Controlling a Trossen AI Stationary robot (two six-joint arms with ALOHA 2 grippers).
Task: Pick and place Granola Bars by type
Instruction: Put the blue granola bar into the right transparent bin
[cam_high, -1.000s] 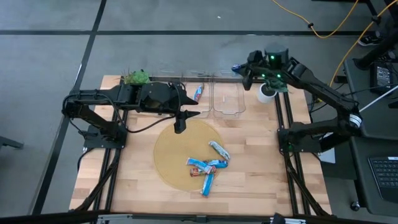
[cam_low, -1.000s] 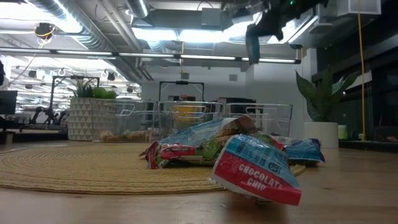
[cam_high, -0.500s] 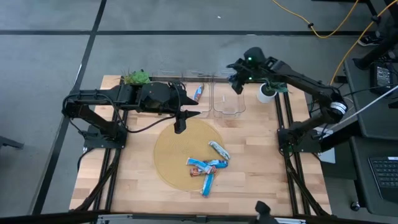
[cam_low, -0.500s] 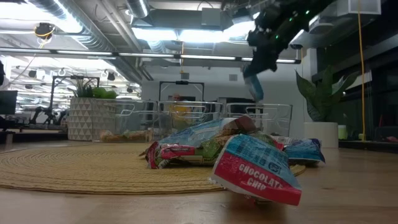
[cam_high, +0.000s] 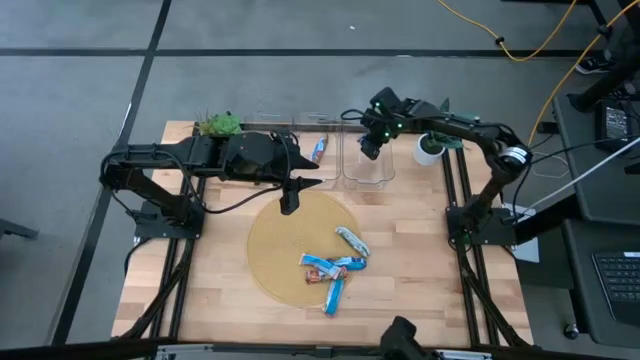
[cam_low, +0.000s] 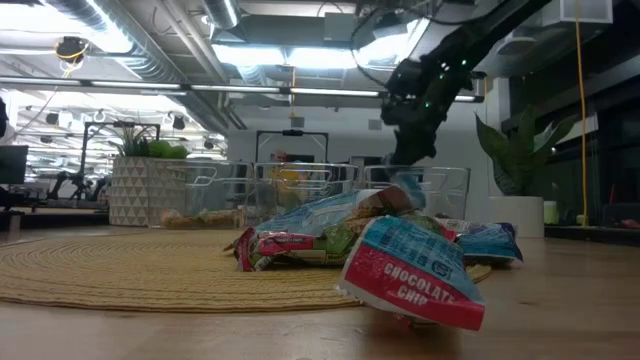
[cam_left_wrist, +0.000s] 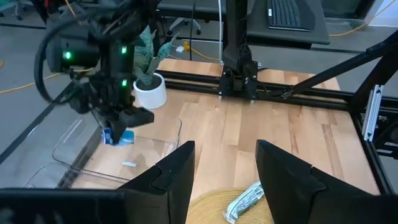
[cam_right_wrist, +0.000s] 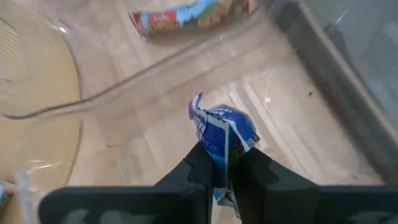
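Note:
Several granola bars (cam_high: 338, 268) lie in a loose pile on a round woven mat (cam_high: 275, 250); in the low view the nearest one (cam_low: 412, 272) has a red end reading "chocolate chip". One more bar (cam_high: 319, 149) lies in the middle clear bin. My right gripper (cam_high: 369, 148) is over the rightmost clear bin (cam_high: 364, 172), shut on a blue bar (cam_right_wrist: 224, 130). My left gripper (cam_high: 289, 205) waits open above the mat's far edge. My right gripper pinches the blue bar between its two fingers (cam_right_wrist: 204, 167) by one crimped wrapper end (cam_right_wrist: 222, 154). The fingers come from above, pointing down. The bar hangs below them (cam_left_wrist: 118, 135) over the bin's floor; whether it touches the floor I cannot tell.
Three clear bins stand in a row along the table's far edge, the leftmost one (cam_high: 270, 128) beside a small green plant (cam_high: 219, 124). A white pot (cam_high: 429, 150) stands to the right of the bins. Bare wood lies around the mat on the near side.
My right gripper has moved toward the table's left and down, from above the white pot's side to the rightmost bin, carrying the blue bar with it, still shut on it. The bars on the mat have not moved.

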